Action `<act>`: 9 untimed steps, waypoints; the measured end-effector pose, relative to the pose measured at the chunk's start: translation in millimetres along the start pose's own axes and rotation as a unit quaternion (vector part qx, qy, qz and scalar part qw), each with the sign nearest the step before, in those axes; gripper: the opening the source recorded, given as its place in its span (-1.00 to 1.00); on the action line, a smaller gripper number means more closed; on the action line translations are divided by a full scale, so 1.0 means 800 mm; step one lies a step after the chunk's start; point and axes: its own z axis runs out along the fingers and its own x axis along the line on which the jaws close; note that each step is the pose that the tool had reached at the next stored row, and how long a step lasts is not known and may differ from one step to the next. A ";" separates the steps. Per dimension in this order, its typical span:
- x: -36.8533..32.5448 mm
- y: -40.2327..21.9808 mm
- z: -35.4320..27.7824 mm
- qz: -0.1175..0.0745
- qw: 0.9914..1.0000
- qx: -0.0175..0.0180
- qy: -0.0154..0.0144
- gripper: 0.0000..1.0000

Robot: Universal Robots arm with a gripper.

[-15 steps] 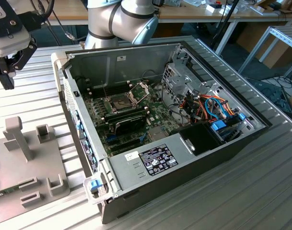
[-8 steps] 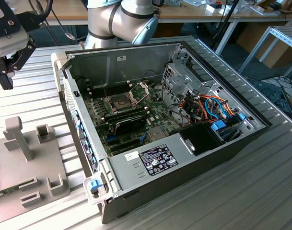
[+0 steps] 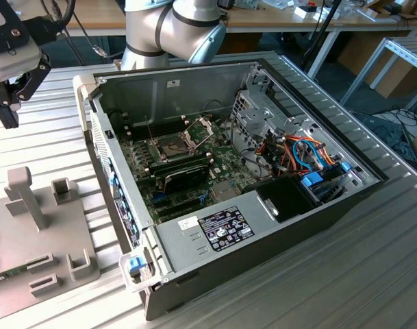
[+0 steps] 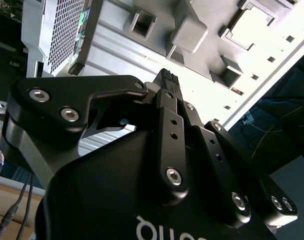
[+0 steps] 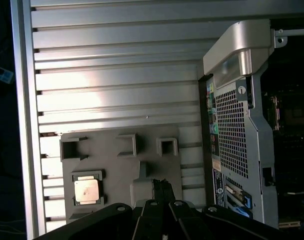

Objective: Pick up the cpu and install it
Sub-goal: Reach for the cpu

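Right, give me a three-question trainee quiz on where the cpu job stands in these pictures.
1. True or false: the gripper is holding the cpu.
2. Where does the cpu lie? A) in the motherboard socket; B) in a recess of the grey fixture plate; C) on the bare ribbed table.
3. Fill in: in the exterior view, the hinged frame over the socket stands ____.

Key:
1. False. The cpu lies in the plate, apart from the shut, empty gripper.
2. B.
3. Open (raised).
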 end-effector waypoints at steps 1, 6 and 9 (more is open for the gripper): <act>0.0010 0.0000 -0.0001 0.000 1.000 0.000 0.000 -0.79; 0.0104 -0.0007 -0.0003 0.000 1.000 0.000 0.000 -0.79; 0.0153 -0.0011 -0.0003 0.000 1.000 0.000 0.000 -0.79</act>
